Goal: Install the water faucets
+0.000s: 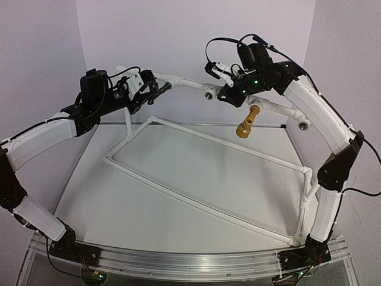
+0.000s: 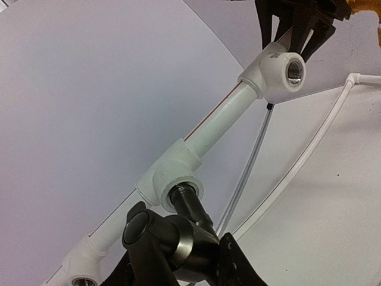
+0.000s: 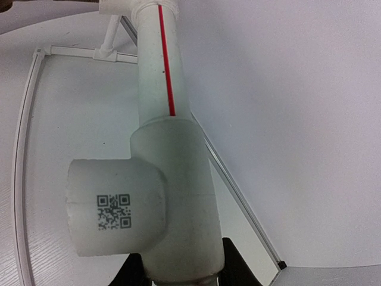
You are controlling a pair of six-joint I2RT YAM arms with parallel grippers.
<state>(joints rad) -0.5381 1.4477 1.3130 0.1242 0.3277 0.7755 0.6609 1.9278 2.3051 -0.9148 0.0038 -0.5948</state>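
Note:
The black faucet point(image 2: 184, 235) has its threaded end in a white tee socket point(image 2: 169, 179) on the raised white pipe point(image 1: 186, 83). My left gripper point(image 2: 184, 259) is shut on the faucet's body, a dark finger on each side; from above it point(image 1: 152, 90) sits at the pipe's left end. The brass faucet point(image 1: 246, 123) hangs from a socket further right. My right gripper point(image 3: 178, 271) is shut on a QR-marked pipe tee point(image 3: 172, 196); from above it point(image 1: 227, 94) stands beside an open socket point(image 1: 209, 93).
A thin white pipe frame point(image 1: 208, 140) lies flat on the table under the raised pipe, with uprights at the middle of its short sides. Another open socket point(image 1: 304, 124) faces out at the pipe's right end. White walls close in the back and sides.

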